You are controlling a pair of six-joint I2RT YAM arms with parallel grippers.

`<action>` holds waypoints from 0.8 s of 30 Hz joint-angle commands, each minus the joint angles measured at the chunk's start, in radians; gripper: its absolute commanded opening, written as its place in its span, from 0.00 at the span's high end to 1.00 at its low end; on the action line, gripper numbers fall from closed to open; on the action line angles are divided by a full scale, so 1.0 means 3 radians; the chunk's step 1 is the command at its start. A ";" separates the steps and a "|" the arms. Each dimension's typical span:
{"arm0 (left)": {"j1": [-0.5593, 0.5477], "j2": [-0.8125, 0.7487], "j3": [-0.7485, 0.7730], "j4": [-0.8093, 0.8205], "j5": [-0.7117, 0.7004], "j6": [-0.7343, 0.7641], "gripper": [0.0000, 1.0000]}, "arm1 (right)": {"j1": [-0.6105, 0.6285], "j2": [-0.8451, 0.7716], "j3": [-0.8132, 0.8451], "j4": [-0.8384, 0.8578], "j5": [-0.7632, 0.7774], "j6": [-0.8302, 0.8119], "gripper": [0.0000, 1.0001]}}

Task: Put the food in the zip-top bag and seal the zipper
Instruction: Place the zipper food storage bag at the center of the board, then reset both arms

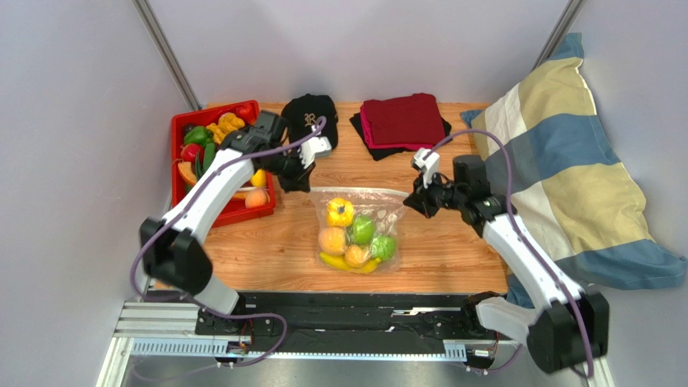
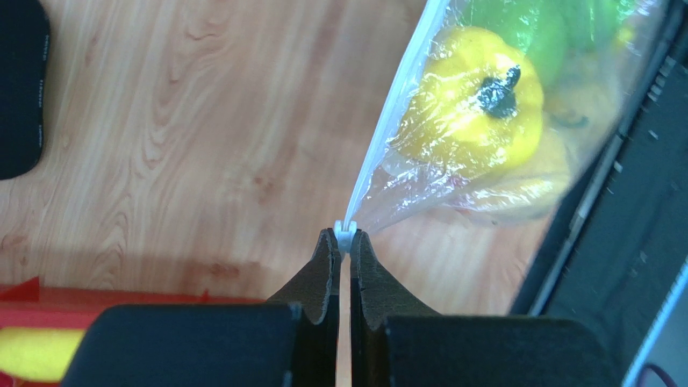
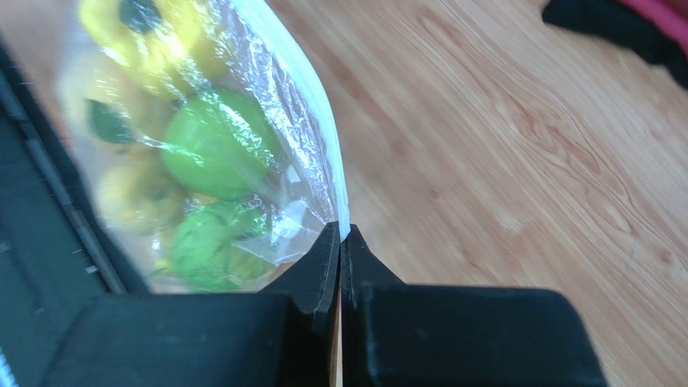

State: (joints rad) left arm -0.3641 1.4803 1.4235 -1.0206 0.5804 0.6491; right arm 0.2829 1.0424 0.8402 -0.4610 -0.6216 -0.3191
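The clear zip-top bag hangs from my grippers above mid-table holding the food: a yellow pepper, an orange fruit, green fruits and a banana. My left gripper is at the bag's far left corner, shut on the small white slider tab of the zipper. My right gripper is at the far right corner, shut on the bag's white top edge. The pepper shows through the plastic in the left wrist view, green fruit in the right wrist view.
A red tray with more toy food stands at the back left. A black cap and folded red and black cloths lie at the back. A striped pillow lies on the right.
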 commanded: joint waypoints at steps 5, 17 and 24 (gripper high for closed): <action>0.0145 0.1027 0.0644 0.0865 -0.0462 -0.0599 1.00 | -0.0247 0.1350 0.0681 0.0652 0.0579 -0.0005 1.00; 0.0278 0.1197 0.0916 0.0922 -0.0478 -0.0860 0.48 | -0.0345 0.1721 0.1172 0.0238 0.0461 0.0337 0.37; 0.0365 0.0619 0.0839 0.0830 -0.0289 -0.1130 0.01 | -0.0431 0.1154 0.1361 -0.0094 0.0451 0.0496 0.08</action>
State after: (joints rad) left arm -0.2729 1.8317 1.6577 -0.7685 0.4366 0.3779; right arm 0.1711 1.5234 1.1675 -0.4423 -0.4873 -0.2085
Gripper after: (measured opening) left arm 0.833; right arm 0.861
